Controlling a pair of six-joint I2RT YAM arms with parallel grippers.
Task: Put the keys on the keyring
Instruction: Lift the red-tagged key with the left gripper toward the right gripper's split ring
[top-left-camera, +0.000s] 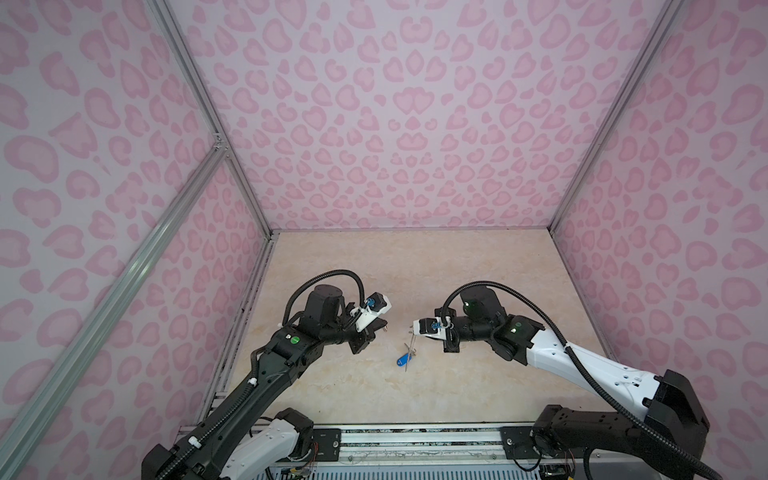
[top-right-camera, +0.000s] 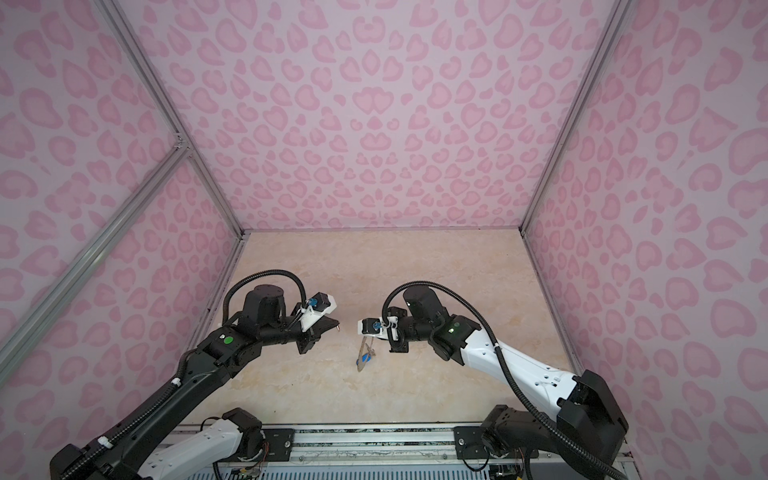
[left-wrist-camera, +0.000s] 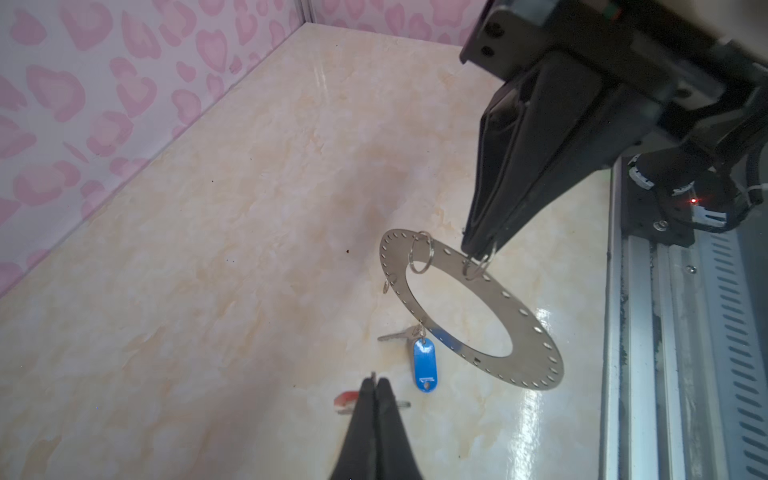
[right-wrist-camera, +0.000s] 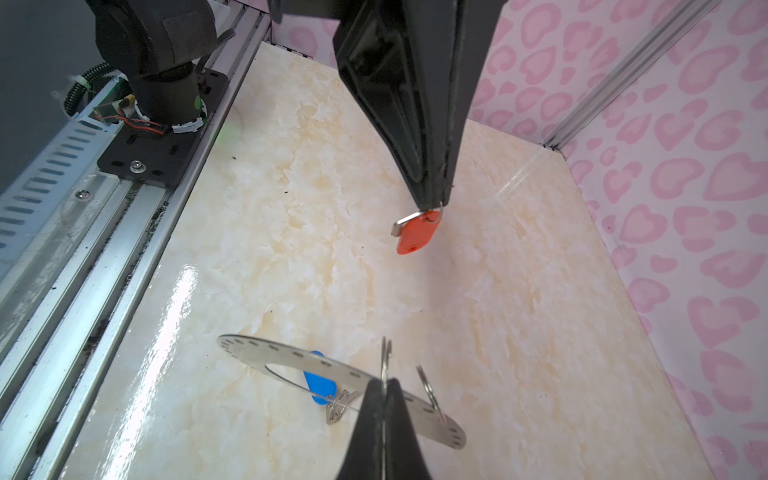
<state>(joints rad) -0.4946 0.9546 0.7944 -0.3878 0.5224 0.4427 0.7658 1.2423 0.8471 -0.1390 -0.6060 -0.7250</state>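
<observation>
Currently above the marble tabletop (top-left-camera: 457, 270): keyring (left-wrist-camera: 530, 336) hangs tilted in the air mid-workspace, my right gripper (left-wrist-camera: 478, 249) pinched tight on one of its wire loops (right-wrist-camera: 385, 357). Its rim carries the blue-tag key (left-wrist-camera: 424, 365). My left gripper (right-wrist-camera: 432, 203) is clamped on the red-orange-tag key (right-wrist-camera: 417, 235), near the keyring, not touching.
</observation>
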